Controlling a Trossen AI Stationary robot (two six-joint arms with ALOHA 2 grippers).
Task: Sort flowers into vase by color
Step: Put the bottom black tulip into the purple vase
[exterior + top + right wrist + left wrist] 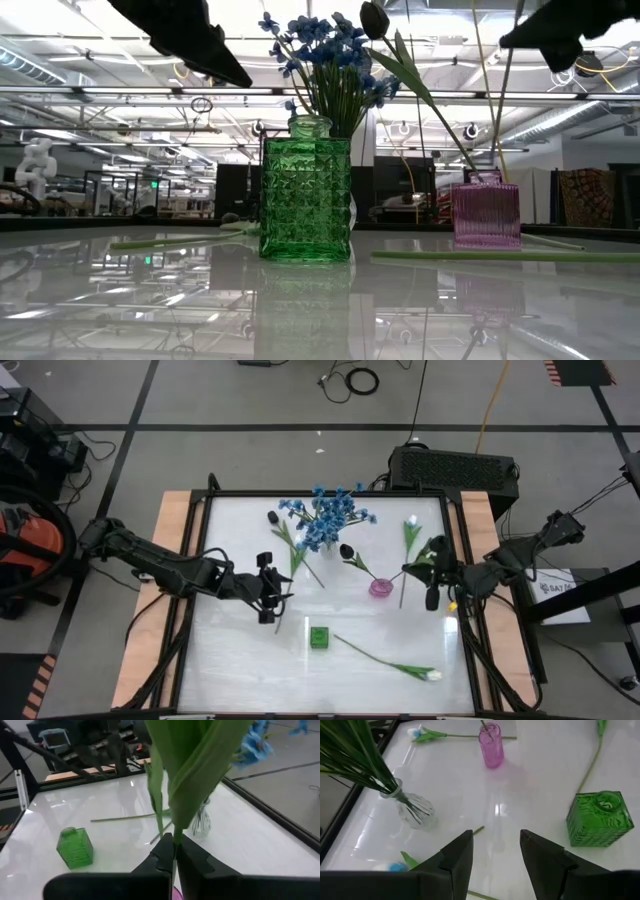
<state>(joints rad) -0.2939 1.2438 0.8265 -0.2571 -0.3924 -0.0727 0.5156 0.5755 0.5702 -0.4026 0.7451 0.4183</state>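
The table (200,660) carries three vases. The right gripper (432,597) at three o'clock pinches a black tulip stem (408,545) upright, probably to feed a vase. The left gripper (268,603), at nine o'clock, waits with fingers spread. The green vase (319,637) stands empty at six.

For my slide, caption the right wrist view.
Right gripper pinching a green flower stem above the table, green vase beyond.

Bright overhead lamps glare off the glossy white table (250,660).
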